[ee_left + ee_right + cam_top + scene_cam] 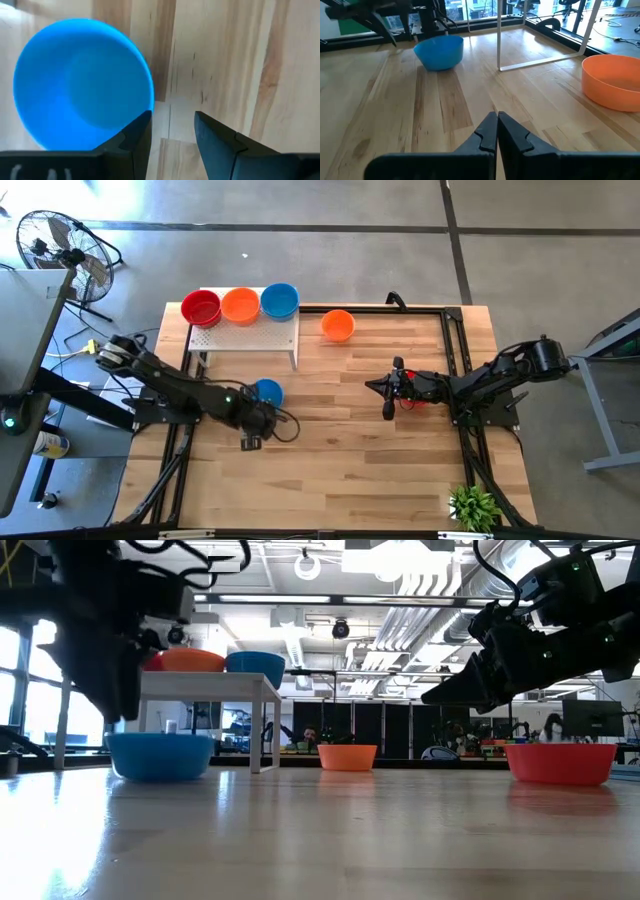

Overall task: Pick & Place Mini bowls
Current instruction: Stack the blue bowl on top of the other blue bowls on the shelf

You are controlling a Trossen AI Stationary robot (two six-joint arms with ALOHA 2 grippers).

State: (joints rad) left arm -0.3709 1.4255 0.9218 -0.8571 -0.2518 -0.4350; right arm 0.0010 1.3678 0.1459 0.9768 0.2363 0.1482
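On the stand (243,338): three bowls (240,305) in a row.
Table (330,440), beside the stand: one bowl (338,325).
Before the stand: another bowl (267,391), left gripper (262,417) just beside it.
Table's right half: right gripper (388,397).

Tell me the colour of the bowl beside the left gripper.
Blue; the bowl shows best in the left wrist view.

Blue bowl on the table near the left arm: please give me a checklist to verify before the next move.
1. Blue bowl upright on the table: ok.
2. Left gripper open, fingers empty: ok.
3. Bowl free of the fingers: cannot tell; one finger is at its rim.
4. Right gripper shut, holding nothing: ok.
5. Three bowls on the white stand: ok.
6. Orange bowl on the table apart from both arms: ok.
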